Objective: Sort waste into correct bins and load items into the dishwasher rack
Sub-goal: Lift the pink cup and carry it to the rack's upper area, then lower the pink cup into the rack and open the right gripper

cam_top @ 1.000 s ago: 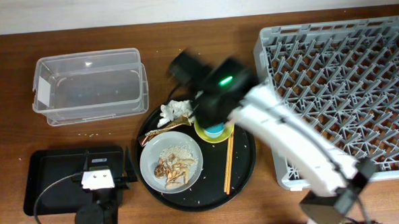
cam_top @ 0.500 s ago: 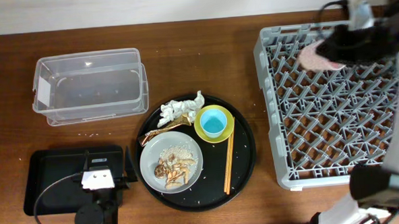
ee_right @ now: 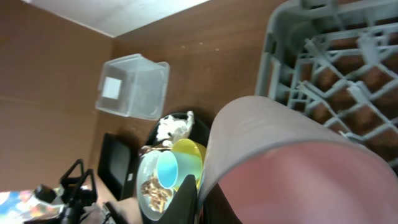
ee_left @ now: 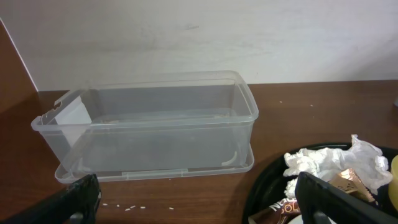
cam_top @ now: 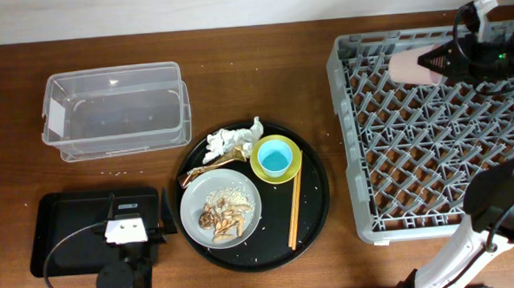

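Note:
My right gripper (cam_top: 433, 61) is shut on the small pink cup (cam_top: 405, 66), held on its side over the far part of the grey dishwasher rack (cam_top: 431, 154). In the right wrist view the cup (ee_right: 292, 162) fills the lower right of the frame, its rim pinched at the gripper (ee_right: 202, 202). The light blue cup (cam_top: 275, 155) stands in the yellow-green bowl (cam_top: 260, 169). The grey plate (cam_top: 242, 192) holds rice and scraps. White tissue (cam_top: 226, 140), gold wrapper (cam_top: 208, 169) and chopsticks (cam_top: 293, 212) lie beside them. My left gripper (ee_left: 202, 202) is open and empty over the black rectangular tray (cam_top: 69, 226).
The plate, bowl and waste sit on a large round black tray (cam_top: 318, 202). The clear plastic box (cam_top: 116, 111) stands at the back left, also in the left wrist view (ee_left: 149, 124). A few rice grains (ee_left: 124, 209) lie on the wood.
My right arm swung from the round tray to the far side of the rack, carrying the pink cup. The left arm has not moved.

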You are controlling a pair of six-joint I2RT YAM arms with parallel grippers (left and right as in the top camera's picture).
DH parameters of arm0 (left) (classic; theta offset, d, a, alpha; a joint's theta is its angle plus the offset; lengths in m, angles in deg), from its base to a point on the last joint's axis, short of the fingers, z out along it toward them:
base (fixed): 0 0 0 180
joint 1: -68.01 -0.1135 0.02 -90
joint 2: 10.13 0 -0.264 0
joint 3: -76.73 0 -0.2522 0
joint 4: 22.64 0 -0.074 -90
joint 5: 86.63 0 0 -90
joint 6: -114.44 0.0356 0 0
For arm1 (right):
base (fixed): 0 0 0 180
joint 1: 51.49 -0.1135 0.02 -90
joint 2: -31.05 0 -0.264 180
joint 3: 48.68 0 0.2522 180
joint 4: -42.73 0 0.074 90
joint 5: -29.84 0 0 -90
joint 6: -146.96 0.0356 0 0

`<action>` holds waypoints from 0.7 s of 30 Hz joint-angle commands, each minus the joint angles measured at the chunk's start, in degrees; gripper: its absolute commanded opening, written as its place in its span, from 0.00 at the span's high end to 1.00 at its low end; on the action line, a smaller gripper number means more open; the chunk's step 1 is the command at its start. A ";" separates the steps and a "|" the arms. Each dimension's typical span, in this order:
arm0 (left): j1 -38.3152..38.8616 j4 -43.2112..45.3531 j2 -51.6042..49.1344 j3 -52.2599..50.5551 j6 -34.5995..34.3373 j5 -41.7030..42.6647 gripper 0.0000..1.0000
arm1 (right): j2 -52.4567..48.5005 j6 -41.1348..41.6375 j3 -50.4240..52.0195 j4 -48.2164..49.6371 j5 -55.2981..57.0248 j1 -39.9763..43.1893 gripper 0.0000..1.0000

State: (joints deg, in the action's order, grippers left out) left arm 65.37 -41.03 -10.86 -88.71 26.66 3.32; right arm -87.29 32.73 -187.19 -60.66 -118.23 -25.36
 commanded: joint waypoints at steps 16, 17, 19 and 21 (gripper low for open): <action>0.24 -0.13 0.37 -0.31 0.90 -0.20 0.01 | -5.16 -5.79 21.40 15.04 -10.62 3.56 0.96; 0.24 -0.13 0.37 -0.31 0.90 -0.20 0.00 | -5.16 -5.81 23.19 16.72 -11.63 3.48 0.96; 0.24 -0.13 0.37 -0.31 0.90 -0.20 0.01 | -5.16 -5.81 25.38 19.30 -13.68 3.48 0.96; 0.24 -0.13 0.37 -0.31 0.90 -0.20 0.01 | -5.16 -5.79 26.84 21.59 -15.41 3.54 0.96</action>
State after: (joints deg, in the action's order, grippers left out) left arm 65.37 -41.03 -10.86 -88.71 26.66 3.32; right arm -92.19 27.77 -162.43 -41.27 -129.15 -21.64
